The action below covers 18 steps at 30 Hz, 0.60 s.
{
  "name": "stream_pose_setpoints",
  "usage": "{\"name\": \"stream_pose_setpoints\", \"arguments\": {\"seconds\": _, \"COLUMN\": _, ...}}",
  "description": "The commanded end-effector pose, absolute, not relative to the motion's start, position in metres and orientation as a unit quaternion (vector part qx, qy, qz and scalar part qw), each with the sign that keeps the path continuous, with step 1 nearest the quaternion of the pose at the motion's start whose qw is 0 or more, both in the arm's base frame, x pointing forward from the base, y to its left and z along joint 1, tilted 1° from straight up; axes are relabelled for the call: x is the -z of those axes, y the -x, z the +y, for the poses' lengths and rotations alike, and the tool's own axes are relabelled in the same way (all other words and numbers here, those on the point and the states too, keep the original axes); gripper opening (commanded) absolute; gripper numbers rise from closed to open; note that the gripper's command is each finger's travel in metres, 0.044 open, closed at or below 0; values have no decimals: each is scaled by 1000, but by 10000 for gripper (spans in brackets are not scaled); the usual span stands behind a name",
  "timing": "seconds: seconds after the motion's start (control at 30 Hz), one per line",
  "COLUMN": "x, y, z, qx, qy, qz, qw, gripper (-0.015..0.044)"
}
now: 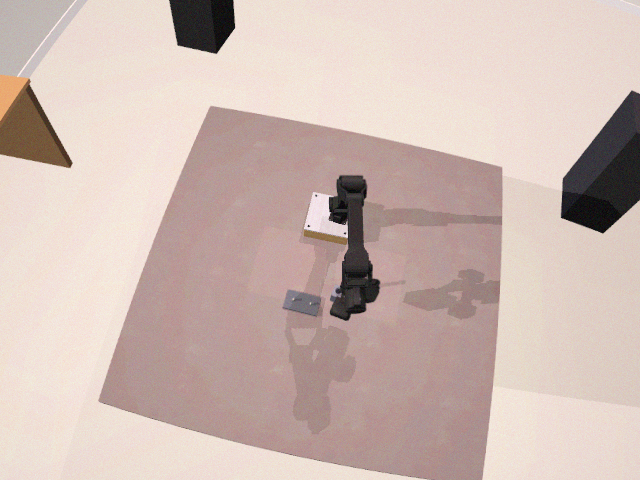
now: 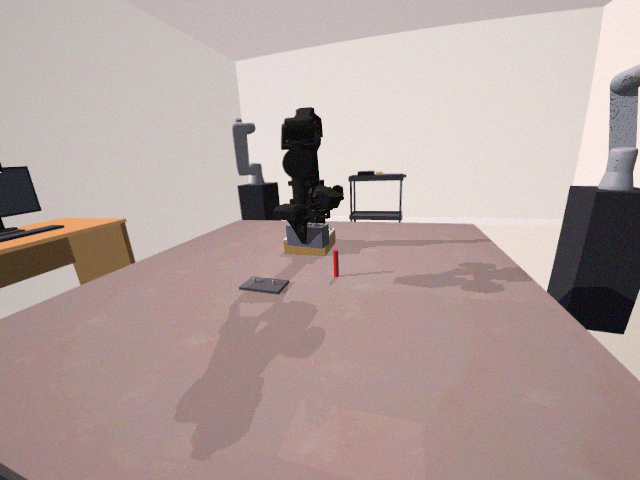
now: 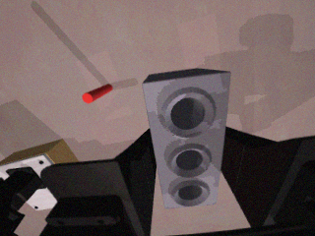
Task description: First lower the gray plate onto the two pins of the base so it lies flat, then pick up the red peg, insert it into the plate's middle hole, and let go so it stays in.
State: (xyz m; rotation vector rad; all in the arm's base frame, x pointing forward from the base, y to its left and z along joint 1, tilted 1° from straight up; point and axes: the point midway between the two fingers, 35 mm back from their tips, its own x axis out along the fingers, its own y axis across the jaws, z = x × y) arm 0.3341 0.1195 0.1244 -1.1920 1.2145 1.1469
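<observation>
The gray plate (image 1: pixel 336 294) (image 2: pixel 321 236) (image 3: pixel 222 90) is held above the table, with its three holes showing in the wrist view. My gripper (image 1: pixel 355 303) (image 2: pixel 313 231) (image 3: pixel 178 127) is shut on it, one finger on each side. The flat dark base (image 1: pixel 302 310) (image 2: pixel 262 287) lies on the table with its two pins pointing up. In the top view it is left of the gripper; it is not visible in the wrist view. The red peg (image 2: pixel 336 263) (image 3: pixel 99 92) stands upright on the table, apart from the base. The arm hides it in the top view.
The arm's mount, a white-topped block with wooden sides (image 1: pixel 317 214) (image 2: pixel 305 250) (image 3: pixel 63 149), stands behind the base and peg as seen from the exterior view. An orange desk (image 1: pixel 38 129) (image 2: pixel 98 235) and black pedestals (image 1: pixel 599 170) (image 2: pixel 594 258) stand beyond the table (image 1: pixel 217 387).
</observation>
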Motion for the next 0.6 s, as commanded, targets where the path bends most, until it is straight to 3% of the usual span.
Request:
{"name": "stream_pose_setpoints", "arguments": {"seconds": 0.0, "x": -120, "y": -338, "z": 109, "qx": -479, "qy": 500, "qz": 504, "qw": 516, "gripper": 0}}
{"name": "stream_pose_setpoints", "arguments": {"seconds": 0.57, "x": -93, "y": -349, "z": 61, "qx": -489, "qy": 513, "qz": 494, "qw": 504, "gripper": 0}}
